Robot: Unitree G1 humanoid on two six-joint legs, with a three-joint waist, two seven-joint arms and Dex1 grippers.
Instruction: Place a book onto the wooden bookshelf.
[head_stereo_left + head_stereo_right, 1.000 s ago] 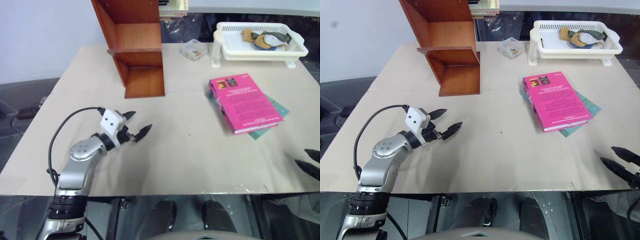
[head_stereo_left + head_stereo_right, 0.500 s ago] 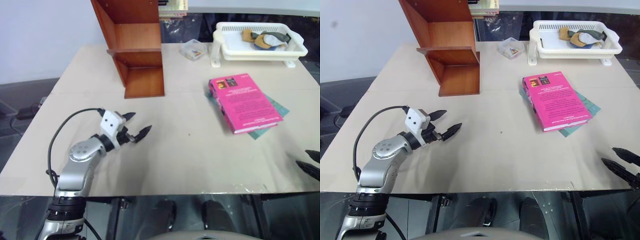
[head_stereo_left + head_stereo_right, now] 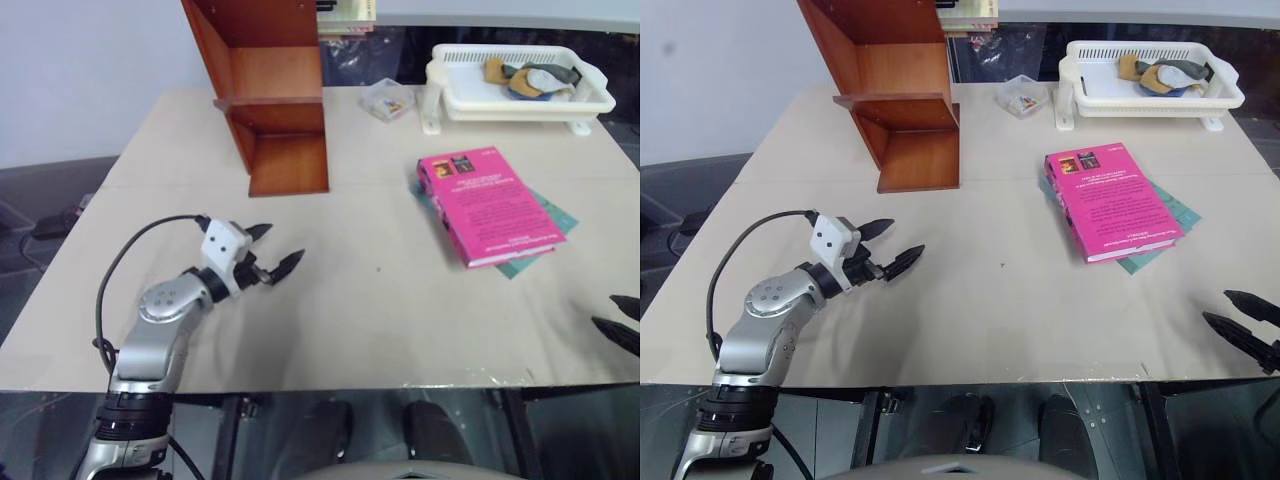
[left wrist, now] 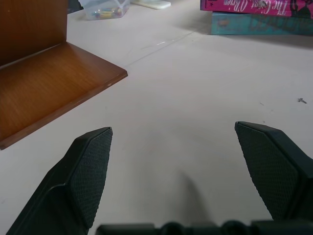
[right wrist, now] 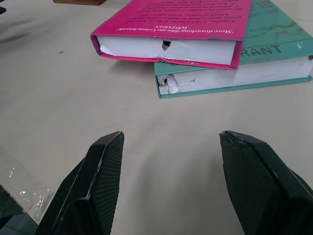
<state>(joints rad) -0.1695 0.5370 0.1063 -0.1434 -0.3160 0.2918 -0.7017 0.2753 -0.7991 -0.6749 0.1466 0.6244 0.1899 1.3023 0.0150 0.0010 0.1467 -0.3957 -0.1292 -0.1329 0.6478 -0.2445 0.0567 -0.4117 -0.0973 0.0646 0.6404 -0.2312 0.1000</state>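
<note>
The left gripper (image 4: 173, 161) has its two black fingers (image 4: 85, 171) wide apart, with nothing between them, just over the table (image 4: 195, 88). The bookshelf (image 4: 44, 83) base board lies on the table beyond one finger. Farther from the bookshelf, the pink book (image 4: 254, 5) lies on a teal book (image 4: 259, 23). A clear box (image 4: 100, 7) stands near the bookshelf.

Seeing wooden bookshelf (image 3: 275, 100) showing smooth reddish-brown wood, slight sheen. Table (image 3: 380, 300) looking matt beige, smooth, faint scuffs. Book (image 3: 488, 205) wearing bright pink paper cover, slightly glossy; page block (image 5: 168, 49) showing white paper, torn nick at edge. Teal book (image 5: 254, 58) under it, paper cover, chipped corner. I'm noting tray (image 3: 520, 95) reading white slatted plastic. Gripper fingers (image 4: 88, 171) showing black, fine-textured matt pads. Left arm (image 3: 160, 320) looking brushed silver metal.
</note>
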